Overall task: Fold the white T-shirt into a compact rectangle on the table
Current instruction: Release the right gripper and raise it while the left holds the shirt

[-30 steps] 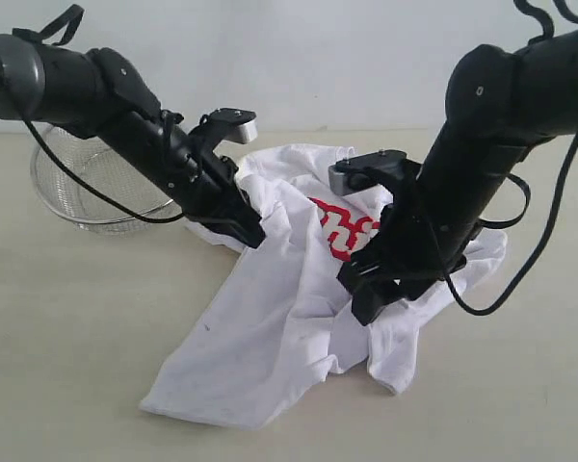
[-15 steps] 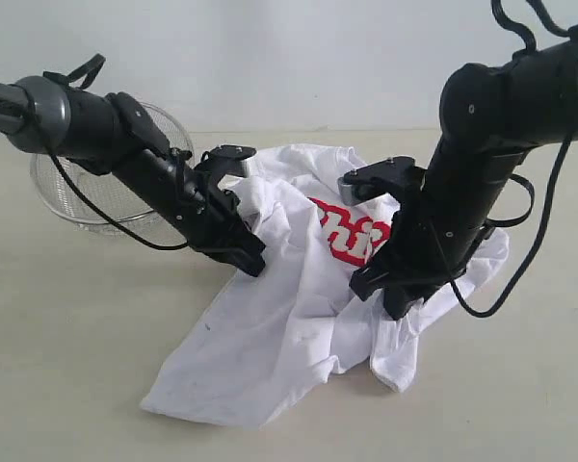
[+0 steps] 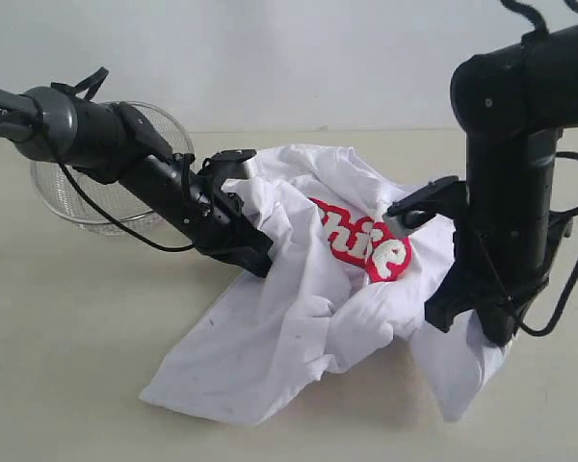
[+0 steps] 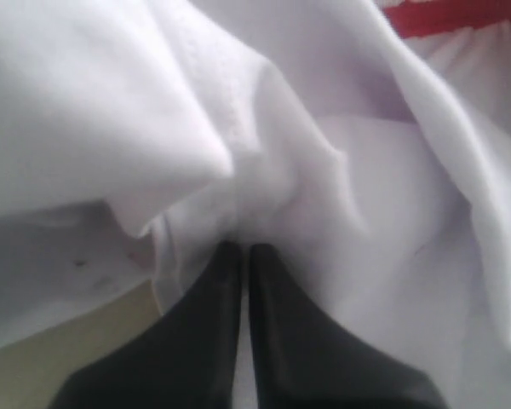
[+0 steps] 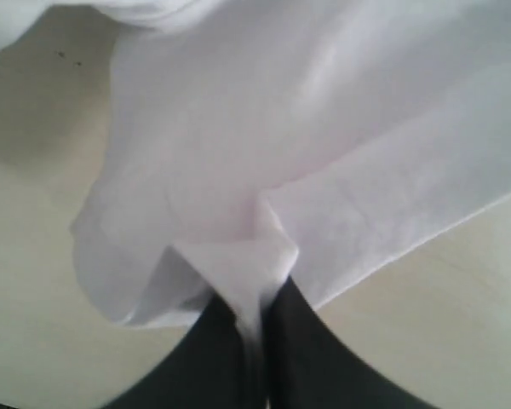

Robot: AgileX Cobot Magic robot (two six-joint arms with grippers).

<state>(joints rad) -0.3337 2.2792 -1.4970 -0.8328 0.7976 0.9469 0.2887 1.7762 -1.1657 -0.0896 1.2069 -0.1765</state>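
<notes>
The white T-shirt (image 3: pixel 299 318) lies crumpled in the middle of the table (image 3: pixel 67 366), with its red lettering (image 3: pixel 366 248) facing up. My left gripper (image 3: pixel 257 262) is shut on a fold at the shirt's left side. In the left wrist view the dark fingers (image 4: pixel 281 341) meet at my left gripper's tips (image 4: pixel 241 253), with white cloth (image 4: pixel 341 196) pinched between them. My right gripper (image 3: pixel 467 318) holds the shirt's right side off the table, and a flap (image 3: pixel 453 380) hangs below it. The right wrist view shows my right gripper (image 5: pixel 260 298) shut on a bunched edge of the shirt (image 5: pixel 238 187).
A round wire-mesh basket (image 3: pixel 77 197) stands at the back left, behind my left arm (image 3: pixel 106 144). My right arm (image 3: pixel 511 183) rises steeply at the right. Bare tabletop (image 5: pixel 443 324) lies under the lifted cloth.
My right gripper has gone from open to shut on the shirt's edge and moved right, pulling the cloth out and up. The left arm sank a little, still gripping.
</notes>
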